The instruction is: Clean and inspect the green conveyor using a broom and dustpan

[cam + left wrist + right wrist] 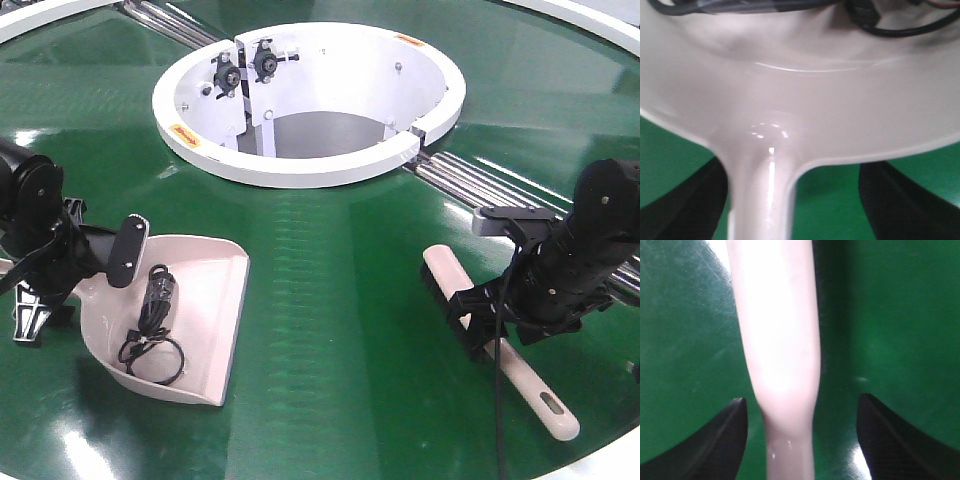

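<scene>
There's an orange sticker (183, 131) on the near-left rim of the white ring (300, 172), which sits in the middle of the green conveyor (340, 300). And a second orange sticker (408, 40) on the far-right rim. Both are too small to read. Nothing else legible in any view.

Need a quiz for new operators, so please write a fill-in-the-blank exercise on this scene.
1. The dustpan holds a coiled ____ cable.
2. The broom lies flat on the ____ belt.
3. The right gripper straddles the broom's ____, jaws apart.
4. Either side of the dustpan's handle, the left gripper is ____, not shut.
Missing words: black; green; handle; open.
</scene>
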Robot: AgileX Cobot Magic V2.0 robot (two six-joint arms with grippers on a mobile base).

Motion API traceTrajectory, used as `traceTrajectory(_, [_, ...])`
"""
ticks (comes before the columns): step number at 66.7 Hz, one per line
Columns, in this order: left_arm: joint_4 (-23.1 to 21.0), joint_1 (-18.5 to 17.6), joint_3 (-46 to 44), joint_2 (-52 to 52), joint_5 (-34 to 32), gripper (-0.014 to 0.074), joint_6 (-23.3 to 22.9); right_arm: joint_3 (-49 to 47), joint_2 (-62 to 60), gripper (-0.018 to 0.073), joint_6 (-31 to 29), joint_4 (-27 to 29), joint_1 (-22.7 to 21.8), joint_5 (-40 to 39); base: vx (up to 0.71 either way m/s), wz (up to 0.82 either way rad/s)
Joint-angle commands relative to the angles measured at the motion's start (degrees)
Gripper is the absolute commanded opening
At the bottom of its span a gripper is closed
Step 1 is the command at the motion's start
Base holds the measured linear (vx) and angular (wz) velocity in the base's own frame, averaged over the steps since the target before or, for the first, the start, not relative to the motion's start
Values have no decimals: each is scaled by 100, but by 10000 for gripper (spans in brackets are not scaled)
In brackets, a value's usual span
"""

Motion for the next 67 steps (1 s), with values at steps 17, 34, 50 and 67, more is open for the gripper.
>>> traceTrajectory(17, [-357, -39, -163, -962, 126, 525, -58, -158, -797, 464, -50, -174, -24, -92, 0, 0])
traceTrajectory(34, [-1659, -39, -163, -1851, 122, 525, -58, -158, -1409, 463, -87, -438, -34, -898, 0, 0])
traceTrajectory(50, [-3471, -39, -163, -2679, -94, 525, -290, -158, -1962, 463, 85, -352, -34, -2008, 0, 0])
traceTrajectory(67, [-5038, -39, -163, -3377, -905, 525, -471, -115, -2782, 463, -100, -350, -34, -2891, 0, 0])
